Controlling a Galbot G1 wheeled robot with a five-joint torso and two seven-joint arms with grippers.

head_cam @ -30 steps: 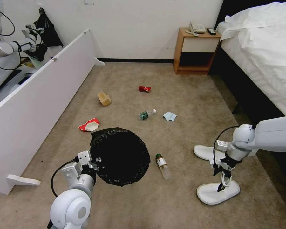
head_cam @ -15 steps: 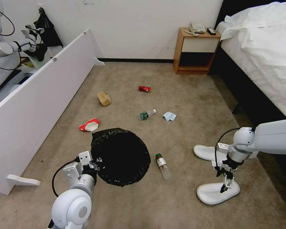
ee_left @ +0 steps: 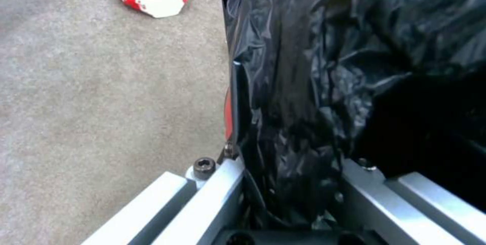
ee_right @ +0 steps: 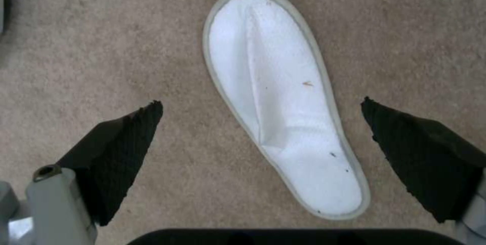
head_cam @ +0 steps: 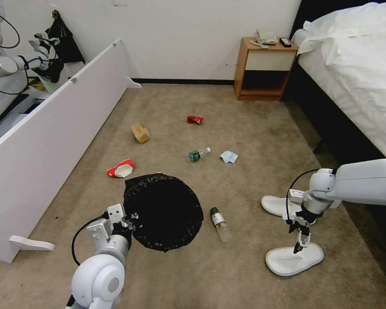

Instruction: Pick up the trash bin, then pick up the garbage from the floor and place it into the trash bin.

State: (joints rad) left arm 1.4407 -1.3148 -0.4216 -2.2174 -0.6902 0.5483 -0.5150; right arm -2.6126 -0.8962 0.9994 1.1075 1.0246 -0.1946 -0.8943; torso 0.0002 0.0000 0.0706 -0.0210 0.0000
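Both arms are glossy white with rounded, tube-like shells and ball-shaped joints. The left arm [head_cam: 98, 279] ends in a large white dome with a pale grey disc on its face; beyond it sit boxy white wrist blocks with small dark screw holes, and a black cable loops out beside them. The left gripper [ee_left: 291, 184] has flat silver-grey metal bars and a black hex socket screw. The right arm [head_cam: 364, 182] carries a thin black cable arcing over its wrist. The right gripper [ee_right: 261, 135] has wedge-shaped black ribbed pads [ee_right: 127, 150] on grey fingers
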